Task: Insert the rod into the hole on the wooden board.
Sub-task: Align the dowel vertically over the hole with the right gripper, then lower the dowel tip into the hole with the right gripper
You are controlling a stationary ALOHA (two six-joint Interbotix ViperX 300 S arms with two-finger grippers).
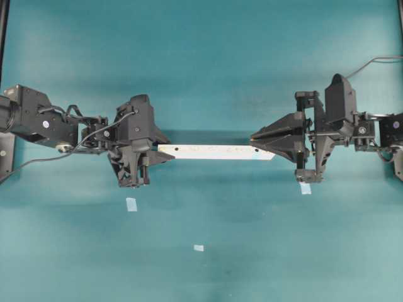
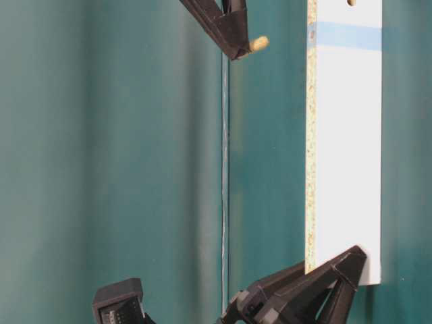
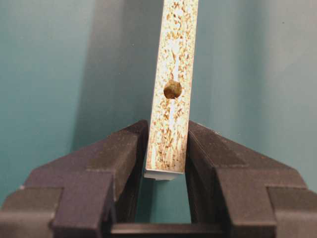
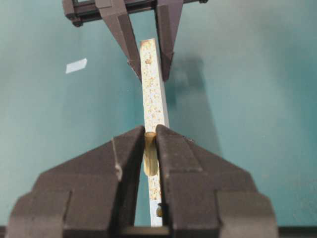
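Two grippers meet one wooden board point(image 1: 214, 151) above the teal table point(image 1: 201, 63): the left gripper point(image 3: 166, 148) pinches its end, the right gripper point(image 4: 150, 148) pinches one rod point(image 4: 150, 154) over it, three blue squares point(image 1: 131, 204) lying scattered.

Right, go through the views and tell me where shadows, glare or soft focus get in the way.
Overhead: even light, a soft shadow band above the wooden board. Table-level: the board's white face is bright but not blown out; the rod is sharp. Left wrist: the near fingers are slightly soft, and a broad shadow lies left of the board. Right wrist: the right gripper is dark, the rod readable.
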